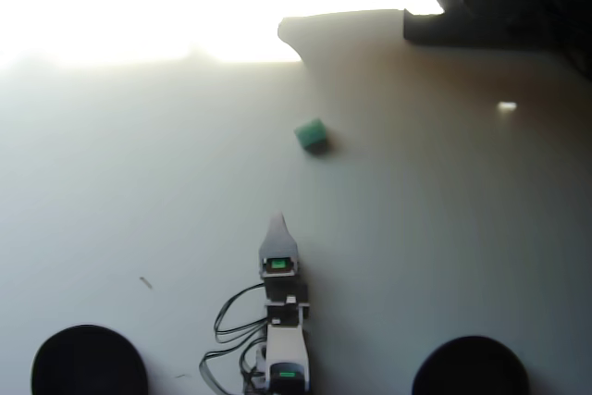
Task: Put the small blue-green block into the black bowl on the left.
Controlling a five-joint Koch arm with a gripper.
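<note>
Small blue-green block (312, 135) lying free on the table (139, 182), out toward the table's middle and a little nearer the far edge, turned slightly askew with a soft shadow on its right side; plain matte faces, crisp cube shape, likely light and easy to pinch; tool (278, 222) near the near edge, pointing straight up the overhead view toward the block but well apart from it, empty; only a single pale tapered tip visible from above, jaws stacked one behind the other, so impossible to tell whether spread or pressed together; probably parked in a resting pose, reach not yet begun; black bowl (89, 361) at the near left corner, round, dull and dark, cut off by the near edge, nothing visible inside; look-alike second bowl (470, 366) at the near right corner, equally plain; bowls set either side of the arm, presumably within easy swing; dark cables (231, 316) looping beside the arm's base; table smooth and pale, washed out by strong glare along the far edge
</note>
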